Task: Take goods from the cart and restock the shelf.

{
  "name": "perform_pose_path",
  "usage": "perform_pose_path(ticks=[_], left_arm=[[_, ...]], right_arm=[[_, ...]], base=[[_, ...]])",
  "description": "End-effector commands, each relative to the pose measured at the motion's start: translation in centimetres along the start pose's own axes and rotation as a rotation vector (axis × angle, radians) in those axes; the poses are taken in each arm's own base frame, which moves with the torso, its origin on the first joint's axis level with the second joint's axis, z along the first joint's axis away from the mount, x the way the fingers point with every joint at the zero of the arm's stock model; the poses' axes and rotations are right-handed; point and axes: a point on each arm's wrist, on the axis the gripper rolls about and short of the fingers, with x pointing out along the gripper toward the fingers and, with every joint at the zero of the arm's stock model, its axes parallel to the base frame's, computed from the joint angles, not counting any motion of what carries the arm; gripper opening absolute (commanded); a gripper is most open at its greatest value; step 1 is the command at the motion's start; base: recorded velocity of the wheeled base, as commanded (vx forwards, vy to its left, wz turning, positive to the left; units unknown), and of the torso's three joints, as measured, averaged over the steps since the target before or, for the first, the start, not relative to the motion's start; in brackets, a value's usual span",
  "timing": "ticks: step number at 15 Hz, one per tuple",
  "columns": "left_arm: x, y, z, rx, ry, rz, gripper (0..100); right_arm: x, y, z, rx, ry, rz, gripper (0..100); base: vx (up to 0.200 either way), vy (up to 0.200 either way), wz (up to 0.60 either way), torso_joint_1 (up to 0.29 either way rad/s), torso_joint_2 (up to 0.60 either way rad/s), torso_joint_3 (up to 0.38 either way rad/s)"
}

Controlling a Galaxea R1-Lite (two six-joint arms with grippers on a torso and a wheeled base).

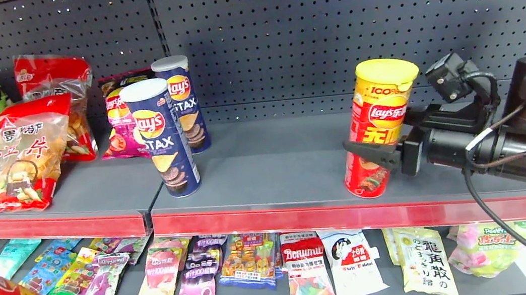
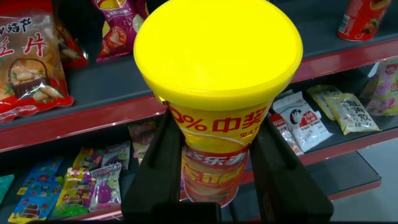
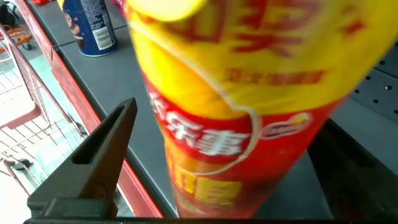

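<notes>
Placing step. Right gripper (image 1: 376, 147) jaws straddle can (image 1: 381, 121) upright near shelf (image 1: 272, 177) front edge; gap one side, looks released. Left gripper (image 2: 214, 171) jaws clamp second can (image 2: 217, 56), off shelf. Next: retract right straight back without tipping the can.

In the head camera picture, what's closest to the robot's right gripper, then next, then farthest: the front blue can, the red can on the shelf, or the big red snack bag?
1. Red can: right at the right gripper, on the shelf's right part.
2. Front blue can: mid-shelf, to the gripper's left.
3. Big red snack bag: far left end.
</notes>
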Motion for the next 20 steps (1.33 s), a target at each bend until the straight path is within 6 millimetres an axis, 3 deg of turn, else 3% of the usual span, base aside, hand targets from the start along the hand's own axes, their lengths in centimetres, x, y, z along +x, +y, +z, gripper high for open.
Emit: perform_pose_path(ticks=[1,7,10,13,17,20], left_arm=[[0.0,0.0,0.0,0.001,0.000,0.000,0],[0.1,0.0,0.0,-0.001,0.003,-0.008,0],[0.5,0.2,0.1,-0.003,0.016,-0.010,0],[0.6,0.2,0.0,0.055,0.024,-0.010,0],[0.4,0.1,0.0,0.056,0.018,-0.015,0],[0.5,0.1,0.0,0.050,0.021,-0.024,0]], right_arm=[[-1.2,0.3,0.4,-0.005,-0.016,-0.023,100],[-8.5,2.5,-0.9,-0.005,-0.018,-0.061,100],[-13.2,2.3,-1.3,-0.021,-0.057,-0.276,100],[-18.5,3.8,-3.7,-0.016,-0.042,-0.461,100],[-25.3,9.5,-5.9,0.017,0.026,-0.558,100],[-27.8,12.3,-7.7,0.040,0.071,-0.549,100]], base=[[0.000,0.000,0.00,0.000,0.00,0.000],[0.000,0.000,0.00,0.000,0.00,0.000],[0.000,0.000,0.00,0.000,0.00,0.000],[0.000,0.000,0.00,0.000,0.00,0.000],[0.000,0.000,0.00,0.000,0.00,0.000],[0.000,0.000,0.00,0.000,0.00,0.000]])
